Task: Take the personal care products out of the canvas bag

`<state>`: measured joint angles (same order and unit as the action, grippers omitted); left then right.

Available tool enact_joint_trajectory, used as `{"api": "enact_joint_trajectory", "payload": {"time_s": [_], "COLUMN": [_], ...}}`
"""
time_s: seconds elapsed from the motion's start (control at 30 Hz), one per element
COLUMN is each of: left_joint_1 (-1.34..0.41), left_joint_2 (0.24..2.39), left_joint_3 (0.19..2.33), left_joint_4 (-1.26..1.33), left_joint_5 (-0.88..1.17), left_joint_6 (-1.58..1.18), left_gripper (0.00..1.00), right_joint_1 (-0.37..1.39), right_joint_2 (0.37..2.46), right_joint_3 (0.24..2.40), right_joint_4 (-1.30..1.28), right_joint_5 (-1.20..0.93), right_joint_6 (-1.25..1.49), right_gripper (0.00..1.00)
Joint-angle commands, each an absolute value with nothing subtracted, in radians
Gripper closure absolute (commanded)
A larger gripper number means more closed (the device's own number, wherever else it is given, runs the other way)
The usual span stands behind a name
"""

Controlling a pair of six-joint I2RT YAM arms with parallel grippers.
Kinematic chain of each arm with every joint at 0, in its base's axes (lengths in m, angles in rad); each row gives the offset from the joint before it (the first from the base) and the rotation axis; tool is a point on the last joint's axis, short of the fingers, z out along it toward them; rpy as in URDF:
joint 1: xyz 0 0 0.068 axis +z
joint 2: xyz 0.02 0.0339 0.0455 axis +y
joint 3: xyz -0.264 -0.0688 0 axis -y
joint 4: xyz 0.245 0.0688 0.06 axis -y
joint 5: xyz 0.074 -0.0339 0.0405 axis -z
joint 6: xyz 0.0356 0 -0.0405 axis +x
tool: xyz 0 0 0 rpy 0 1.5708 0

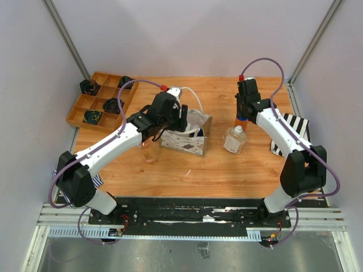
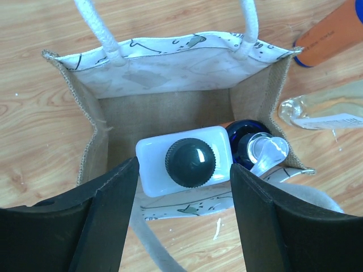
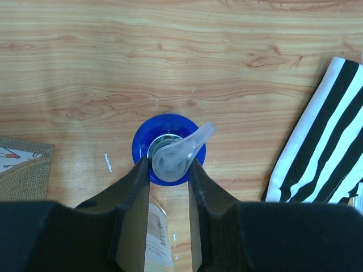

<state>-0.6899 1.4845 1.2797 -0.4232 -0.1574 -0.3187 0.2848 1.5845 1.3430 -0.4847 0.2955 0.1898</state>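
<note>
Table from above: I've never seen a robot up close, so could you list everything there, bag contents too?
bag: one, beige, white rope handles, mid-table
white bottle: one, dark cap, in the bag
blue bottle: one, clear pump, in the bag beside it
orange bottle: one, blue collar, clear pump, right of the bag
square bottle: one, clear, white cap, by the orange bottle
clear bottle: one, left of the bag
tray: one, wooden, far left corner
black objects: about four, in the tray
striped cloths: two, dark-and-white, right edge and near left
left gripper: black, open above the bag
right gripper: black, shut on the orange bottle's pump
</note>
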Motion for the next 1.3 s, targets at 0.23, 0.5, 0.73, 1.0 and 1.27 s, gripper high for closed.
{"api": "enact_joint_trajectory", "payload": {"time_s": [0.23,0.5,0.73,1.0,1.27], "left_joint_1": [-0.701,-0.708,-0.728,-0.766,-0.806], "left_joint_2": [1.563,1.57,1.564,1.625,1.663], "left_joint_3": [1.285,1.283,1.311,1.377,1.414], "left_joint_4": [-0.435,-0.434,-0.453,-0.52,-0.583], "left_joint_5": [-0.154,-0.14,-0.137,-0.169,-0.268], "left_joint_6": [-0.352,-0.358,-0.371,-0.385,-0.402], "left_gripper": [0.3,0.28,0.27,0.27,0.26], "right_joint_1": [0.267,0.267,0.267,0.279,0.31], "right_joint_2": [1.556,1.564,1.531,1.433,1.332], "right_joint_3": [1.318,1.318,1.31,1.307,1.327], "right_joint_4": [-0.476,-0.497,-0.513,-0.53,-0.586], "right_joint_5": [0.28,0.273,0.256,0.232,0.209], "right_joint_6": [0.219,0.233,0.239,0.238,0.235], "right_gripper": [0.65,0.49,0.3,0.3,0.31]}}
